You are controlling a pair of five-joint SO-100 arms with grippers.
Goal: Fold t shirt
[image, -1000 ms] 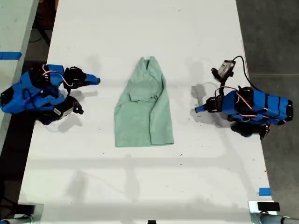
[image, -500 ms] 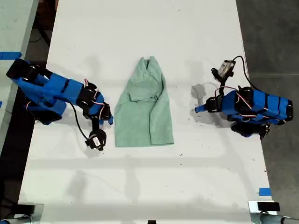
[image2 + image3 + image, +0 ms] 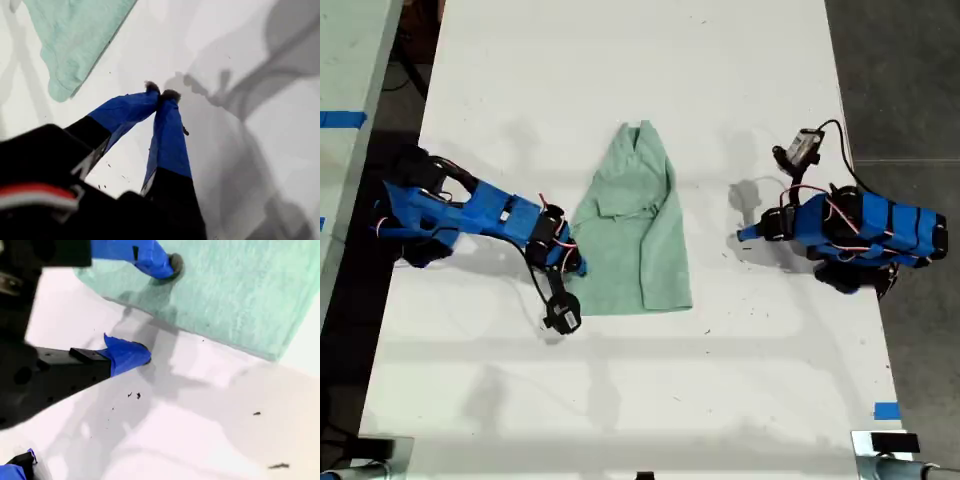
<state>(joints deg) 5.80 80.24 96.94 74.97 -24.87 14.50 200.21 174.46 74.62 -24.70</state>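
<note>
The pale mint-green t shirt [image 3: 630, 235] lies flat on the white table [image 3: 620, 400], folded lengthwise, with its collar end far from the camera. My second gripper [image 3: 575, 265] reaches in from the exterior view's left to the shirt's near-left edge. It is open [image 3: 157, 310]: one fingertip [image 3: 172, 264] is over the cloth [image 3: 240, 290], the other fingertip [image 3: 142, 355] is on the bare table beside the hem. My first gripper [image 3: 750, 232] rests at the exterior view's right, shut and empty [image 3: 161, 92], a short way from the shirt's corner [image 3: 75, 35].
A small camera on a cable [image 3: 807, 148] sticks up behind the first arm. The second arm's wrist camera [image 3: 561, 315] hangs near the shirt's near-left corner. Blue tape [image 3: 887, 410] marks the table's near-right edge. Another surface with blue tape [image 3: 340, 118] lies past the exterior view's left.
My second arm has unfolded from its rest at the exterior view's left and reached across to the shirt's near-left edge. The first arm and the shirt have not moved.
</note>
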